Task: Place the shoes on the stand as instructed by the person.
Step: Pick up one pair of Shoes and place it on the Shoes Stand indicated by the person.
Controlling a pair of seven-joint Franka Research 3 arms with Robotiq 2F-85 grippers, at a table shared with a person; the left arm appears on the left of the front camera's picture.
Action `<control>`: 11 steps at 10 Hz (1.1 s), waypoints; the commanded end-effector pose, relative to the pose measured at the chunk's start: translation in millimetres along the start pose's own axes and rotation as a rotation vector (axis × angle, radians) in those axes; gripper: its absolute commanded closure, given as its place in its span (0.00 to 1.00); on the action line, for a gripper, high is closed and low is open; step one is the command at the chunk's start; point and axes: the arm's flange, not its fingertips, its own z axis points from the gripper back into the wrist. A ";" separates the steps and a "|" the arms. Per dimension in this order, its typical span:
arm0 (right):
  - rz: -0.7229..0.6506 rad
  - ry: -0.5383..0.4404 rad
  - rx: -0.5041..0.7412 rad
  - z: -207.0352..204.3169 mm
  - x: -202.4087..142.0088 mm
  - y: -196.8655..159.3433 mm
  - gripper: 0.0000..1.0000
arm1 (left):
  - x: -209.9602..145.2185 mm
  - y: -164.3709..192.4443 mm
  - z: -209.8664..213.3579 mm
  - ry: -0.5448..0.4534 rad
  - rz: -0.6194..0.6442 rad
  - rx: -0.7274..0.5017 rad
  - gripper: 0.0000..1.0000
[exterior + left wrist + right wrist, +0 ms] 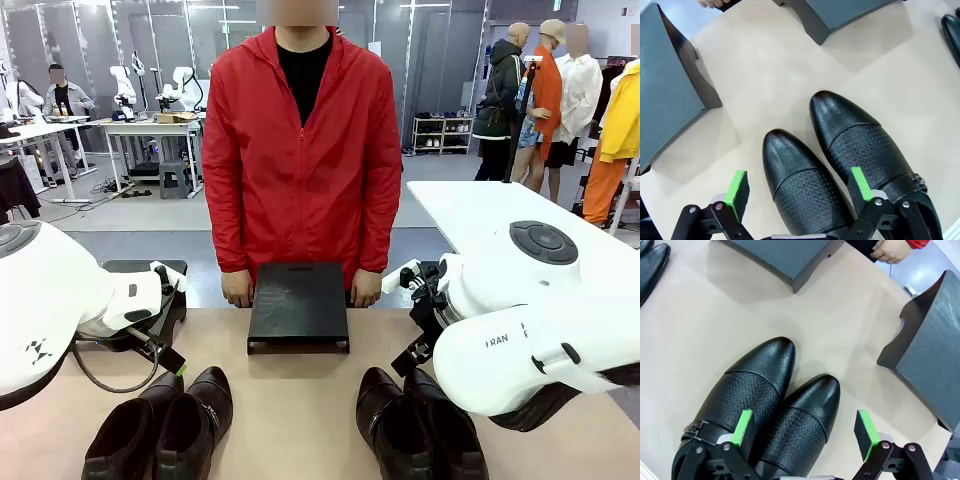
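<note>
Two pairs of glossy black shoes lie at the near edge of the table: one pair on the left point(160, 425), one on the right point(415, 425). My left gripper point(799, 186) hangs open above the left pair point(860, 145), its green pads point(737, 187) straddling the nearer shoe point(795, 165) without touching it. My right gripper point(805, 430) is open over the right pair point(747, 395), with one shoe point(807, 415) between its fingers. The person point(300, 140) in red stands at the far side, hands hanging beside the black centre stand point(298, 300).
Another dark stand point(665, 90) sits at the left end of the table, behind my left arm point(60, 300). A third stand point(930, 350) is at the right end. Bare beige tabletop point(290, 400) lies between the two pairs. The person's hand point(890, 250) hangs just beyond the far edge.
</note>
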 end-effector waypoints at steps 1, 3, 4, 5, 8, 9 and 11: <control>0.000 0.000 0.000 0.0 0.0 0.0 0.00 | 0.1 -0.3 0.0 0.000 -0.001 0.000 0.00; 0.000 0.000 0.000 0.0 0.0 0.0 0.00 | 0.1 -0.3 0.0 0.000 -0.001 0.000 0.00; 0.000 0.000 0.000 0.0 0.0 0.0 0.00 | 0.1 -0.3 0.0 0.000 -0.001 0.000 0.00; 0.000 0.000 0.000 0.0 0.0 0.0 0.00 | 0.1 -0.3 0.0 0.000 -0.001 0.000 0.00; 0.000 0.000 0.000 0.0 0.0 0.0 0.00 | 0.1 -0.3 0.0 0.000 -0.001 0.000 0.00; 0.000 0.000 0.000 0.0 0.0 0.0 0.00 | 0.1 -0.3 0.0 0.000 -0.001 0.000 0.00; -0.015 -0.019 0.017 16.7 9.4 -2.3 0.00 | 13.7 5.1 18.1 -0.011 0.005 -0.012 0.00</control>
